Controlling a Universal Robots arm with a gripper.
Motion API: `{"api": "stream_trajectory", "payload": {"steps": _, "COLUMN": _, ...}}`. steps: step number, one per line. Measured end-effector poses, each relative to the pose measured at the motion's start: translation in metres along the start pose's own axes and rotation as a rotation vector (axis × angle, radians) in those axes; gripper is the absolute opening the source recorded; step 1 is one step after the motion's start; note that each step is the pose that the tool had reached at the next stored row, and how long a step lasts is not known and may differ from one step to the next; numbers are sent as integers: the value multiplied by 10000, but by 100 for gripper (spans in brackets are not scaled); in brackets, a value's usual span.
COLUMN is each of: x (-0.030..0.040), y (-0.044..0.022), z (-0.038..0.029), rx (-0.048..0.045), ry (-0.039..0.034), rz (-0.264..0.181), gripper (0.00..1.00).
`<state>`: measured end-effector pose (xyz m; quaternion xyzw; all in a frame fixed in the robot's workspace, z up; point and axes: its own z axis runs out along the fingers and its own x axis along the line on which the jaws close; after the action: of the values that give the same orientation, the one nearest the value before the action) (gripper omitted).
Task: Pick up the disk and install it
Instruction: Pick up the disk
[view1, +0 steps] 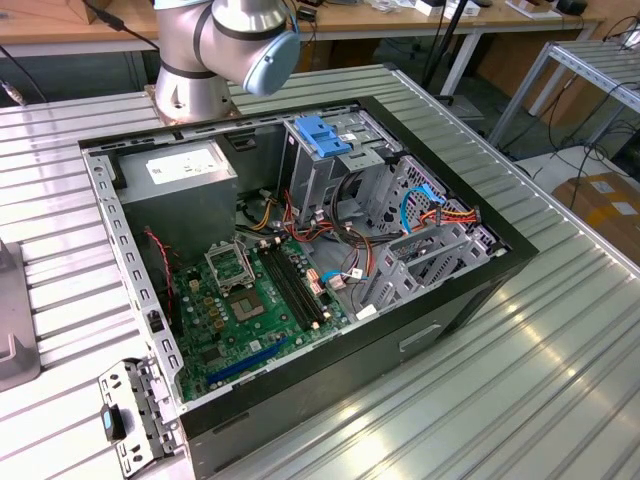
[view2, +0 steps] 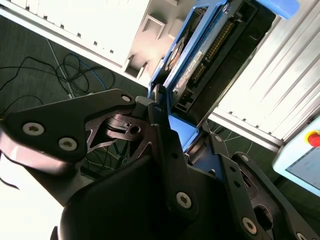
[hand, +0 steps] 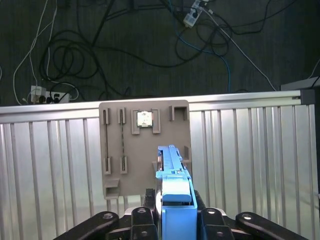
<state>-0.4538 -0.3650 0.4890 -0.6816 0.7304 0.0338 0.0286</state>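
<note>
Ribbed metal counter (view1: 570, 330) carried, from the exterior view's left to its right, a loose metal bracket (view1: 135, 400) and the open computer case (view1: 420, 340) with its green board (view1: 250, 300). In both wrist views the disk (hand: 176, 197) stood edge-on, clamped between the closed jaws, with a grey slotted plate (hand: 145, 150) beyond it. It looked stiff, fairly heavy and sensitive to knocks, its smooth plastic rails liable to slip, so a firm hold on the blue frame, clear of the connector end, seemed wisest.

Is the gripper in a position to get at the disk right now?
Probably yes: the gripper looks closed on the disk, which stands on edge in its grip, with nothing in between.
</note>
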Motion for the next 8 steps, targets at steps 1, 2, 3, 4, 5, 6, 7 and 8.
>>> {"api": "stream_trajectory", "payload": {"steps": 1, "x": 0, "y": -5, "z": 0, "rx": 0, "ry": 0, "rz": 0, "gripper": 37}}
{"api": "stream_trajectory", "payload": {"steps": 2, "x": -1, "y": -9, "z": 0, "rx": 1, "ry": -1, "rz": 0, "gripper": 37}}
{"api": "stream_trajectory", "payload": {"steps": 3, "x": -1, "y": -14, "z": 0, "rx": 0, "ry": 0, "rz": 0, "gripper": 37}}
{"api": "stream_trajectory", "payload": {"steps": 4, "x": -1, "y": -21, "z": 0, "rx": 1, "ry": 0, "rz": 0, "gripper": 37}}
{"api": "stream_trajectory", "payload": {"steps": 5, "x": -2, "y": -26, "z": 0, "rx": 0, "ry": 0, "rz": 0, "gripper": 37}}
{"api": "stream_trajectory", "payload": {"steps": 6, "x": -2, "y": -30, "z": 0, "rx": 1, "ry": 0, "rz": 0, "gripper": 37}}
{"api": "stream_trajectory", "payload": {"steps": 7, "x": -2, "y": -35, "z": 0, "rx": 1, "ry": 0, "rz": 0, "gripper": 37}}
{"api": "stream_trajectory", "payload": {"steps": 8, "x": -3, "y": -41, "z": 0, "rx": 1, "ry": -1, "rz": 0, "gripper": 37}}
